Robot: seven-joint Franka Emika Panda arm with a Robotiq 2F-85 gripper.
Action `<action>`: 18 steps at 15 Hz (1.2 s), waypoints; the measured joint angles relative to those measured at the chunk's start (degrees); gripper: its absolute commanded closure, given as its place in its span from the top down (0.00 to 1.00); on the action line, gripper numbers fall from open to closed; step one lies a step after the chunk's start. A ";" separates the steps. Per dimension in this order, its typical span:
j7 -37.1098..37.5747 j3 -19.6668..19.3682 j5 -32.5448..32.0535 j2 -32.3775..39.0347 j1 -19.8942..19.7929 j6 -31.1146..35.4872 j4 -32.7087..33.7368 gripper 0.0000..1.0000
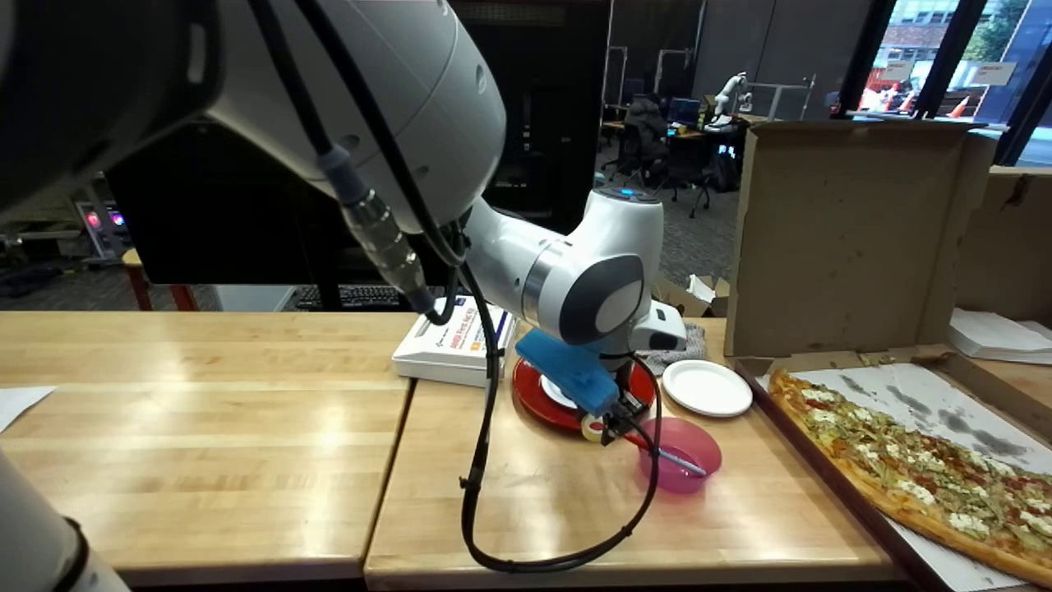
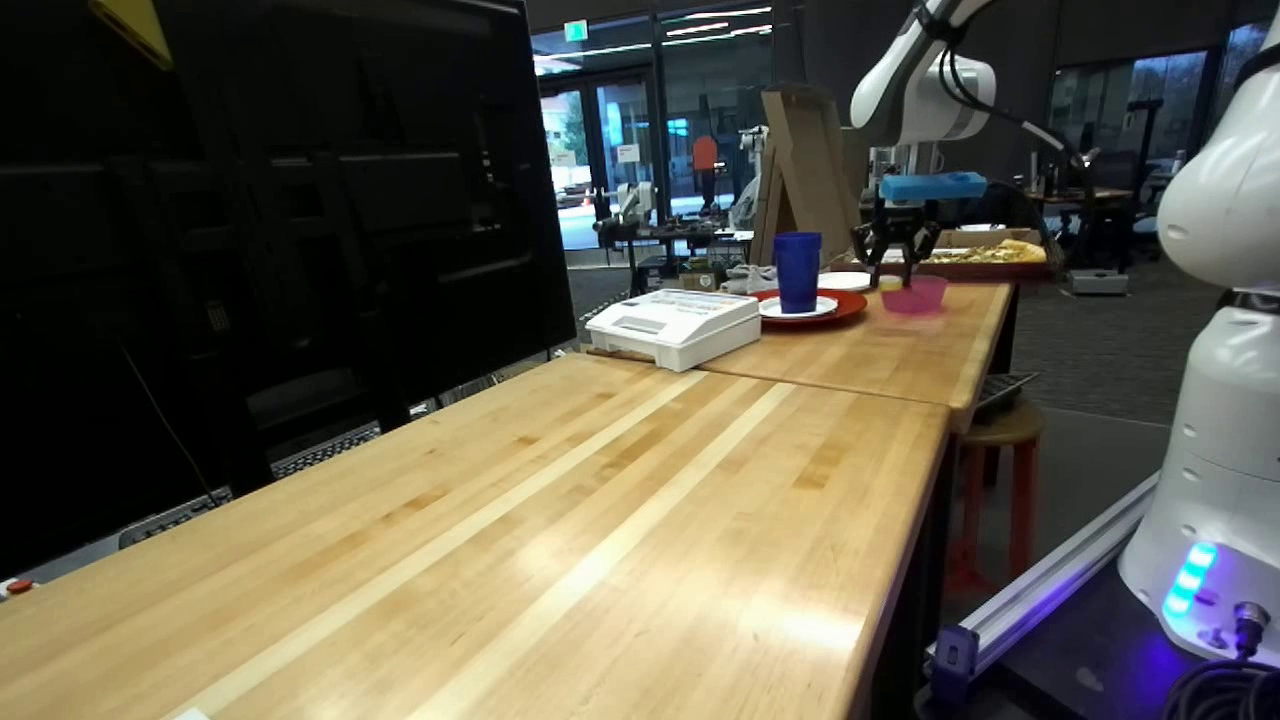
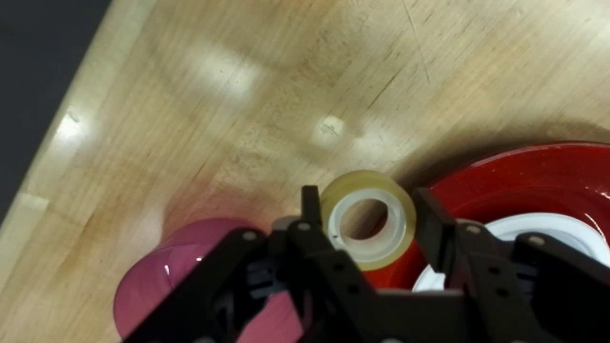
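While gripper (image 3: 367, 202) pinches tape roll (image 3: 369, 247), white case (image 1: 456, 341) reads "First Aid Kit".

tape (image 3: 367, 182): yellow, white | bowl (image 3: 157, 281): pink | plate (image 3: 548, 183): red | pincer (image 3: 368, 202): black

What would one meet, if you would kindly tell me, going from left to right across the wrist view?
From left to right: the wooden table's edge → the pink bowl → the roll of tape → the red plate.
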 measured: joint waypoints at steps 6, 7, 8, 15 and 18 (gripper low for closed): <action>0.20 -0.01 -0.82 -3.20 -0.49 0.00 0.44 0.25; 0.20 0.00 -0.82 -3.28 -0.49 0.00 0.75 0.25; 0.20 0.04 -0.81 -3.28 -0.48 0.00 1.18 0.25; 0.19 0.52 -0.81 -3.27 -0.48 0.00 3.93 0.25; 0.19 0.87 -0.81 -3.29 -0.46 0.00 5.09 0.25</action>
